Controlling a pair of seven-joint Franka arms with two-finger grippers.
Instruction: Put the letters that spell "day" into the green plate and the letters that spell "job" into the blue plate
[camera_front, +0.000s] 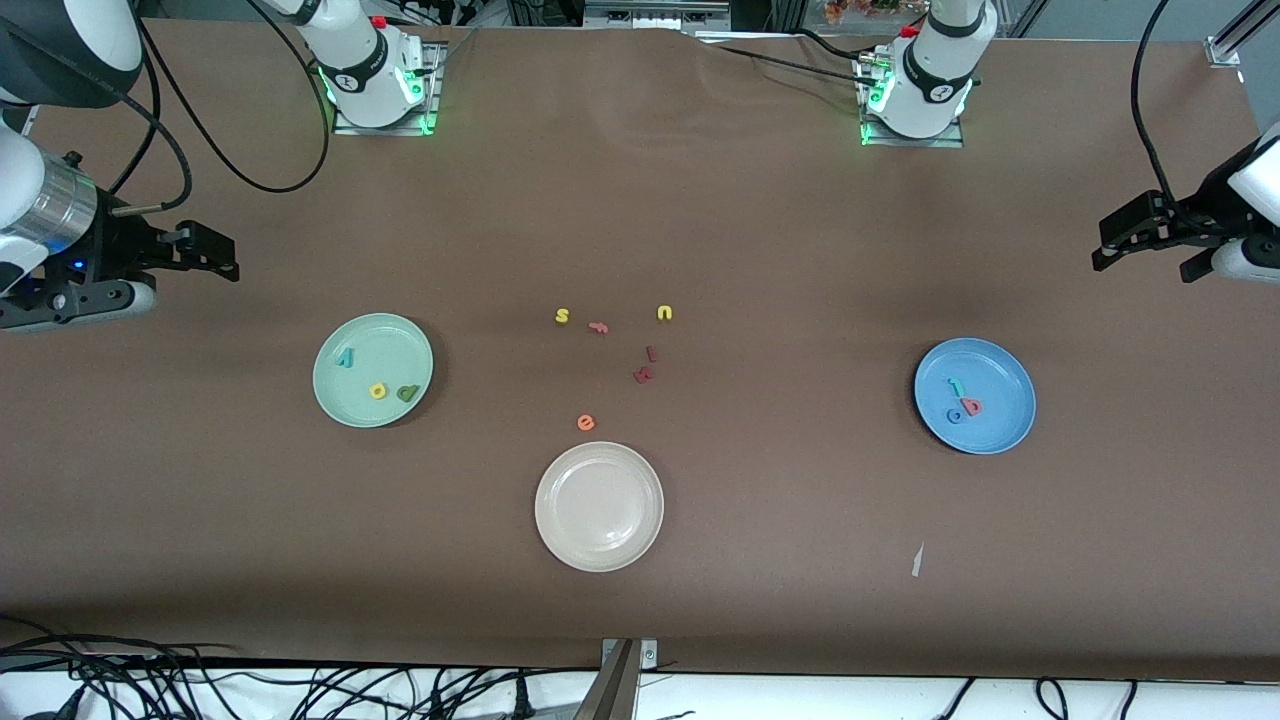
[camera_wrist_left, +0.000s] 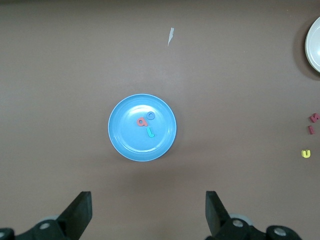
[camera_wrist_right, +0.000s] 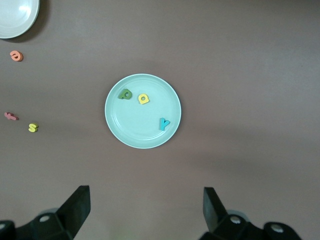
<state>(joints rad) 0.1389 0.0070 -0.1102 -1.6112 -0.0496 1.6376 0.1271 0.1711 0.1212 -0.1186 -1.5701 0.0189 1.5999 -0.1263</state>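
The green plate (camera_front: 375, 340) lies toward the right arm's end of the table. In it are a teal y (camera_front: 346, 357), a yellow d (camera_front: 378, 390) and an olive-green a (camera_front: 407, 393). The right wrist view shows the same plate (camera_wrist_right: 135, 132) ahead of my open, empty right gripper (camera_wrist_right: 145, 205), which hangs high near that table end (camera_front: 195, 272). The blue plate (camera_front: 1000, 375) holds a teal j (camera_front: 957, 386), a blue o (camera_front: 956, 415) and a salmon-red a (camera_front: 972, 406). My left gripper (camera_front: 1145, 262) waits open and empty near the left arm's end, facing the blue plate (camera_wrist_left: 127, 135).
A cream-white plate (camera_front: 600, 505) sits mid-table, nearer the front camera. Loose letters lie between the two plates: yellow s (camera_front: 562, 316), salmon f (camera_front: 598, 327), yellow u (camera_front: 664, 313), two dark red letters (camera_front: 647, 365), orange e (camera_front: 586, 422). A paper scrap (camera_front: 917, 560) lies near the blue plate.
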